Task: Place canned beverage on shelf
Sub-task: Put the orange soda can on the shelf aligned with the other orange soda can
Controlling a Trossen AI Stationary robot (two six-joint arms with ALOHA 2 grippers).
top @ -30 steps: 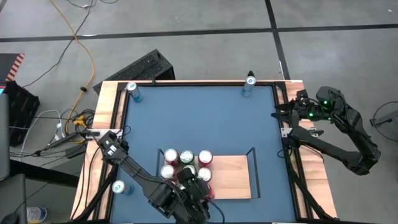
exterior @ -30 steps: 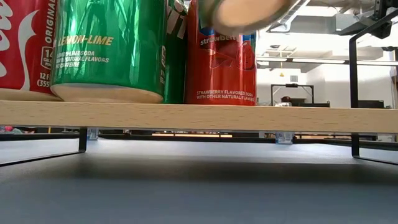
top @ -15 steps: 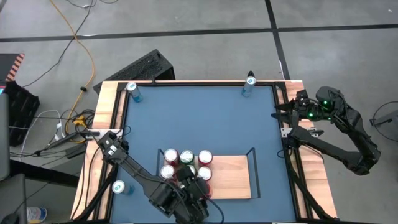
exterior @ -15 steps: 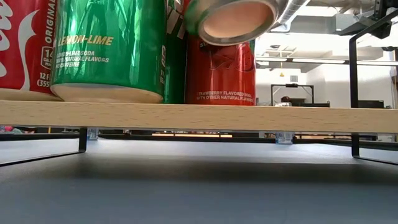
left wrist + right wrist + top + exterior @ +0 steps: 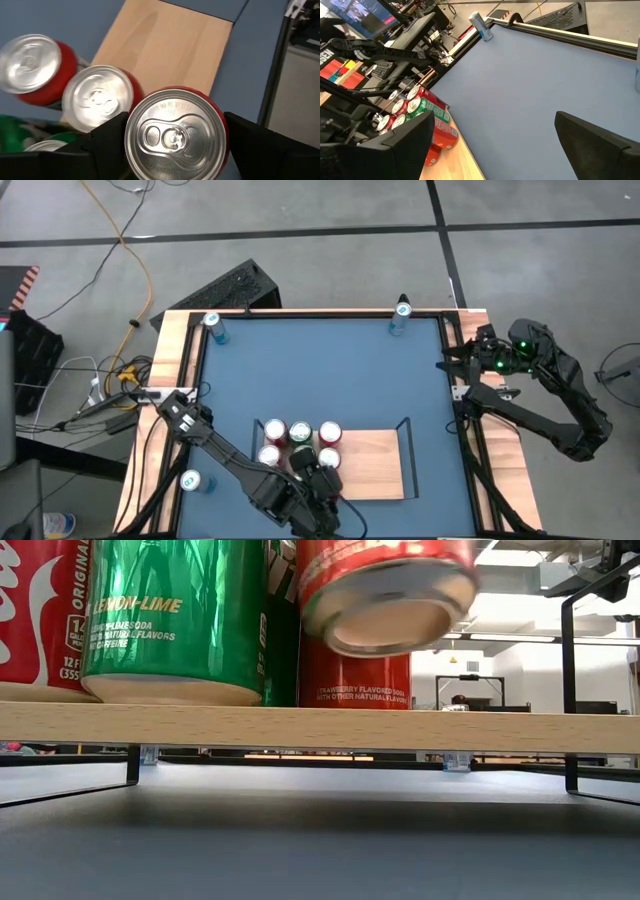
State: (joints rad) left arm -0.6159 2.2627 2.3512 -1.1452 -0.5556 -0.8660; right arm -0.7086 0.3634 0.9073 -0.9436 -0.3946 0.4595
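Left gripper (image 5: 175, 145) clasps a red soda can (image 5: 176, 134) by its sidewall, low centre frame, above the shelf (image 5: 165, 47): rigid but dentable, smooth, probably heavy.

We see a large blue tabletop (image 5: 330, 370) with pale wooden edge strips filling the middle of the high view. On the grey concrete floor (image 5: 300, 230) at the upper left, an orange cable (image 5: 138, 260) curls down toward the table's left edge, where black cables and connectors (image 5: 105, 402) bunch together. A flat black ribbed panel (image 5: 215, 292) lies tilted just above the table's upper left corner. Dark seam lines (image 5: 440, 210) cross the floor.
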